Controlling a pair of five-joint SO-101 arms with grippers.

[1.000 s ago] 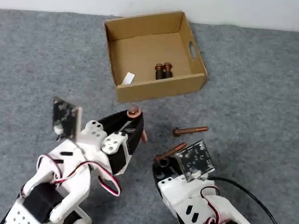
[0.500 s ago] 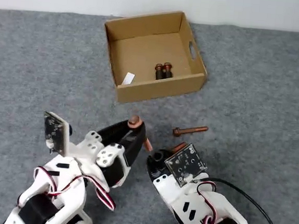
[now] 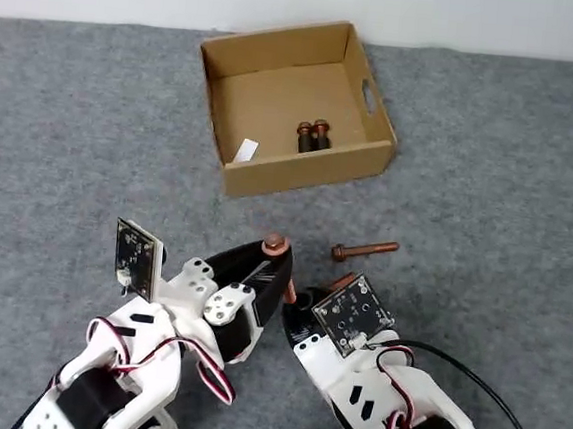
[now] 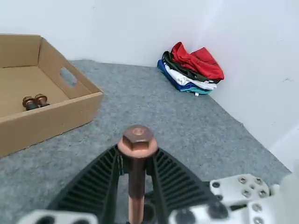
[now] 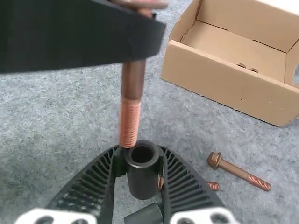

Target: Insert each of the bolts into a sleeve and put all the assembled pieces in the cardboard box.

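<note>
My left gripper (image 4: 136, 161) is shut on a copper bolt (image 4: 136, 168), held upright with its hex head (image 3: 275, 244) on top. My right gripper (image 5: 141, 171) is shut on a black sleeve (image 5: 141, 169) standing upright. The bolt's threaded tip (image 5: 129, 127) hangs just beside the sleeve's open mouth, at its rim. Two assembled pieces (image 3: 312, 136) lie inside the cardboard box (image 3: 270, 178). A loose bolt (image 3: 364, 249) lies on the carpet between the box and the arms, and another bolt (image 5: 212, 186) lies partly hidden behind the right gripper.
A small white slip (image 3: 246, 151) lies on the box floor. A second black sleeve (image 5: 142, 216) sits just under the right gripper. Folded clothes (image 4: 190, 69) are piled against the wall. Grey carpet surrounds the arms.
The left arm has carried the bolt to the right and toward the right arm, bringing its tip down to the sleeve's mouth. The right gripper shifted slightly toward it.
</note>
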